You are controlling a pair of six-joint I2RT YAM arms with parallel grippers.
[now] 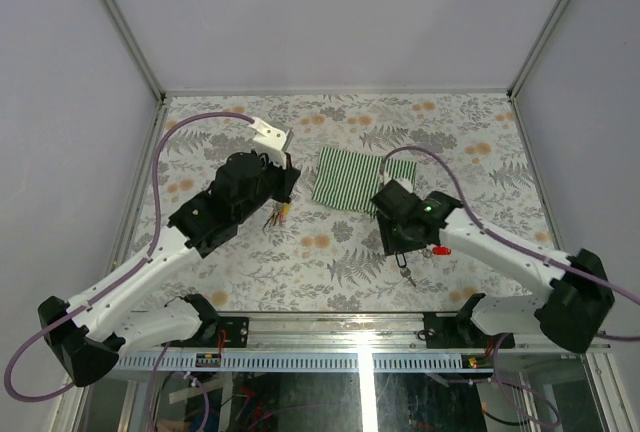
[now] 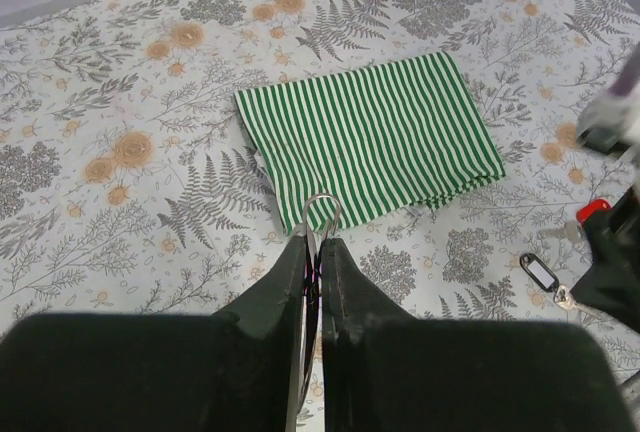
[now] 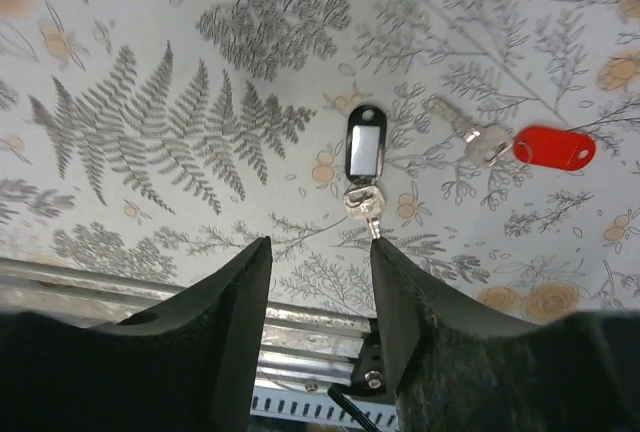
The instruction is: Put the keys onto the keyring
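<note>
The table has grey walls on the left, at the back and on the right, and a metal rail runs along its near edge. Both loose keys lie on the right half, close to this rail, so the room between them and the edge is narrow. Toward the middle there is more patterned surface, and the cloth lies flat further back, between my two arms.

My left arm goes from its base at the near left corner diagonally up to the middle of the table. The left tool points toward the cloth. It is clenched on the keyring, and the top of the wire loop comes out between the fingertips, in front of the near edge of the cloth. In the top view a small bunch of tagged keys hangs under this tool.

My right arm goes from its base at the near right corner toward the left, with the elbow bent. The right tool hangs over the table, pointing down. Its fingers stand apart and nothing is between them. The black-tag key lies flat just beyond the fingertips, with its metal part toward the gap. The red-tag key lies near it, not touching it.
</note>
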